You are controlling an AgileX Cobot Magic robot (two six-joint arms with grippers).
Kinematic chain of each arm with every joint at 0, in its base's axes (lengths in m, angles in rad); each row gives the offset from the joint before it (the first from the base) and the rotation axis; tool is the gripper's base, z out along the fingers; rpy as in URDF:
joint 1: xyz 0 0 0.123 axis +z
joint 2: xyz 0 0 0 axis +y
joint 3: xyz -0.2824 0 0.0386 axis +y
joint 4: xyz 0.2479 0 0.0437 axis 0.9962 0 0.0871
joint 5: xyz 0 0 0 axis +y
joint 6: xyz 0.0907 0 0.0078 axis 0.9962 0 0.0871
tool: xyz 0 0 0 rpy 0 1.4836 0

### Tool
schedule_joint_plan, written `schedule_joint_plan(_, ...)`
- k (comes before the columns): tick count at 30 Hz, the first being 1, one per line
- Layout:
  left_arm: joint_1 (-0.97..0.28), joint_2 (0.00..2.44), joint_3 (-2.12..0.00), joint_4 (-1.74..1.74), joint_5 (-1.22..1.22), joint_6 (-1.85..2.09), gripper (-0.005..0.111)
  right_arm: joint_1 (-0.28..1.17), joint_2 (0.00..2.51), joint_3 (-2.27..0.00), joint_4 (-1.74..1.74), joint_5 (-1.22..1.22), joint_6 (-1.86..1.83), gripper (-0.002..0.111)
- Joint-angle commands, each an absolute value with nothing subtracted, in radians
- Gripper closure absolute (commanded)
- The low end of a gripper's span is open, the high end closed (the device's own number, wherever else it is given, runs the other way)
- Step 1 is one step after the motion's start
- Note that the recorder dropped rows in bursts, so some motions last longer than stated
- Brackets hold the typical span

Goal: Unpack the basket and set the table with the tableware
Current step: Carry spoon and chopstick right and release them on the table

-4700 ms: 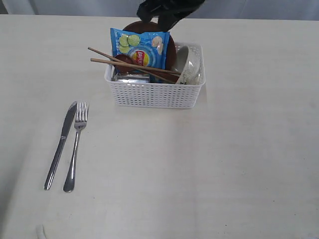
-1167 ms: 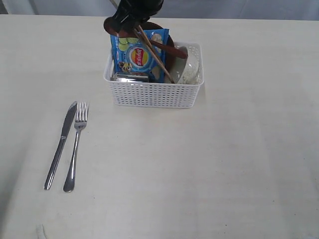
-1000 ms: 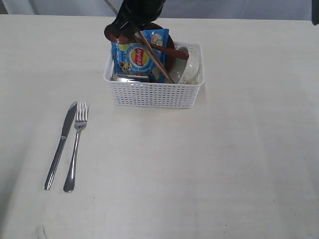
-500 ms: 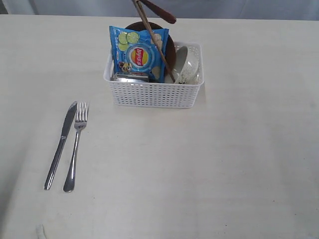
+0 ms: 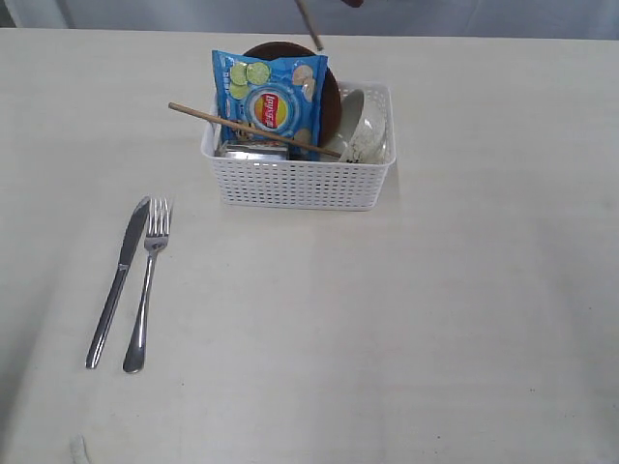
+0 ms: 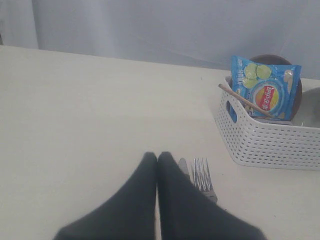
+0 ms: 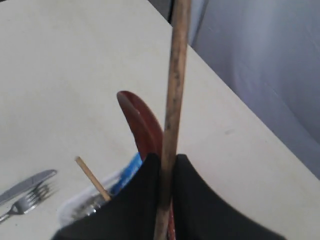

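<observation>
Up toward the top edge goes the load of the right hand (image 7: 167, 160) since half a second ago. The exterior view now catches only the tip of the lifted chopstick (image 5: 309, 26) and a sliver of the dark red spoon (image 5: 354, 3). The other chopstick (image 5: 253, 130) has dropped back across the basket (image 5: 298, 184).

At the left, knife (image 5: 117, 283) and fork (image 5: 146, 290) lie side by side on the tabletop (image 5: 435, 319), blade and tines pointing to the far edge. Only the left wrist view shows the left hand (image 6: 157, 159): fingers pressed together, nothing between them. The dropped chopstick lies slanted, its left end jutting past the basket's left rim, crossing in front of the blue chip bag (image 5: 270, 97). A brown plate (image 5: 332, 87) stands on edge behind the bag, mostly hidden. Something steel (image 5: 253, 150) below the bag is hard to make out. The bowl (image 5: 366, 124) sits tipped at the basket's right end. In the right wrist view the right hand is clamped on the lifted chopstick, with the spoon alongside it.
</observation>
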State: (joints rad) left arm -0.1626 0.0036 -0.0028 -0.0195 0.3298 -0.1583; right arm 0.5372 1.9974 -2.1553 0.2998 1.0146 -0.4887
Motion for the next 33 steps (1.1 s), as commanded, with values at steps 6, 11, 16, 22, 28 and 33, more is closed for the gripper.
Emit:
schedule_joint_plan(6, -0.162, 0.000, 0.000, -0.020, 0.319, -0.158, 0.107, 0.253, 1.937, -2.107, 0.114, 1.221, -0.168, 0.109)
schedule_joint_plan(11, -0.162, 0.000, 0.000, -0.020, 0.319, -0.158, 0.107, 0.072, 1.937, -1.879, 0.114, 1.205, -0.101, 0.109)
schedule_joint_plan(16, -0.162, 0.000, 0.000, -0.020, 0.319, -0.158, 0.107, -0.068, 1.962, -1.627, 0.186, 1.052, -0.073, 0.109)
schedule_joint_plan(22, -0.162, 0.000, 0.000, -0.020, 0.319, -0.158, 0.107, -0.171, 2.040, -1.474, 0.203, 0.953, -0.075, 0.109)
schedule_joint_plan(28, -0.162, 0.000, 0.000, -0.020, 0.319, -0.158, 0.107, -0.183, 2.126, -1.462, 0.269, 0.916, -0.147, 0.109)
schedule_joint_plan(33, -0.162, 0.000, 0.000, -0.020, 0.319, -0.158, 0.107, -0.183, 2.183, -1.462, 0.264, 0.868, -0.145, 0.092)
